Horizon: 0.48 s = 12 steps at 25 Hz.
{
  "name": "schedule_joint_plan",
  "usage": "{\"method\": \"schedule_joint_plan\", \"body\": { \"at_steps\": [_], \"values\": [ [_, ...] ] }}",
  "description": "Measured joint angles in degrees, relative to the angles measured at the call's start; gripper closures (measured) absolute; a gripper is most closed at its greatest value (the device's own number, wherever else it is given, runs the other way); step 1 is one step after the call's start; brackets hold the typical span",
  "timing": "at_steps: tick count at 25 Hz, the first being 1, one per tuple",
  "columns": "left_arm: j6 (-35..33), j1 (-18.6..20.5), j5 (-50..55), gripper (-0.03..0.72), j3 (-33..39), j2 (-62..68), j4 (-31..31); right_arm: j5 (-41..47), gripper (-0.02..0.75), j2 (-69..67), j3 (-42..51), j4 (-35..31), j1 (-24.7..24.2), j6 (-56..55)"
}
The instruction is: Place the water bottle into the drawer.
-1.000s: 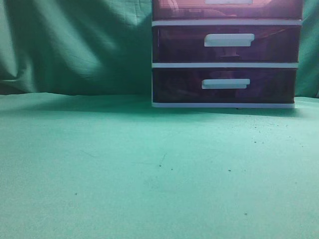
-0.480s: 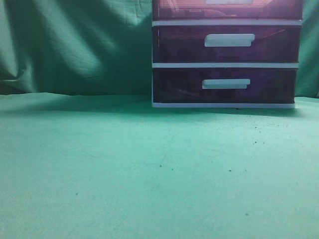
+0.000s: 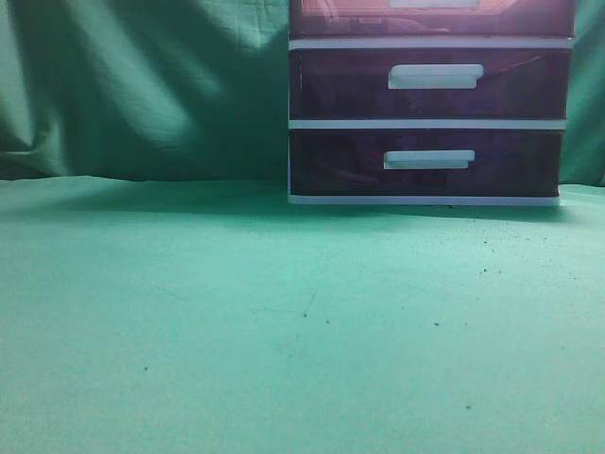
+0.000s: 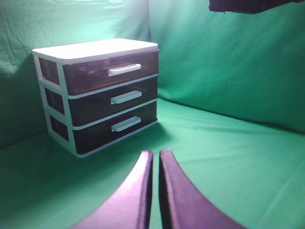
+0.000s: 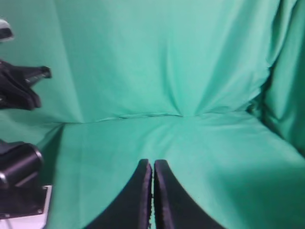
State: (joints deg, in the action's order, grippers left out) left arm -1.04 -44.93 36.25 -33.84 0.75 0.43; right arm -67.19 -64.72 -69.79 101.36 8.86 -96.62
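Observation:
The white-framed unit with three dark purple-maroon drawers stands at the back right in the exterior view. The top drawer [image 3: 430, 14] is cut off by the frame's upper edge. In the left wrist view the top drawer [image 4: 109, 71] is pushed in, its white bar handle [image 4: 124, 69] facing out. My left gripper [image 4: 156, 155] is shut and empty, held above the green cloth well in front of the unit. My right gripper [image 5: 152, 164] is shut and empty, facing the green backdrop. The water bottle shows in no view.
Green cloth [image 3: 284, 322] covers the table and hangs behind it. The two lower drawers [image 3: 430, 118] are shut. Black parts of the other arm [image 5: 19, 86] and its base [image 5: 19, 171] stand at the left of the right wrist view.

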Motion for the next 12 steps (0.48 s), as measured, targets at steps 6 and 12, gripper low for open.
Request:
{"method": "schedule_joint_plan", "body": {
  "at_steps": [6, 12],
  "values": [
    [4.7, 0.0, -0.7, 0.688, 7.6, -1.8, -0.5, -3.5, 0.738, 0.2, 0.0, 0.0, 0.0, -5.5],
    [5.7, 0.0, -7.7, 0.688, 18.0, -1.8, 4.4, -3.6, 0.738, 0.2, 0.0, 0.0, 0.0, -9.1]
  ]
}}
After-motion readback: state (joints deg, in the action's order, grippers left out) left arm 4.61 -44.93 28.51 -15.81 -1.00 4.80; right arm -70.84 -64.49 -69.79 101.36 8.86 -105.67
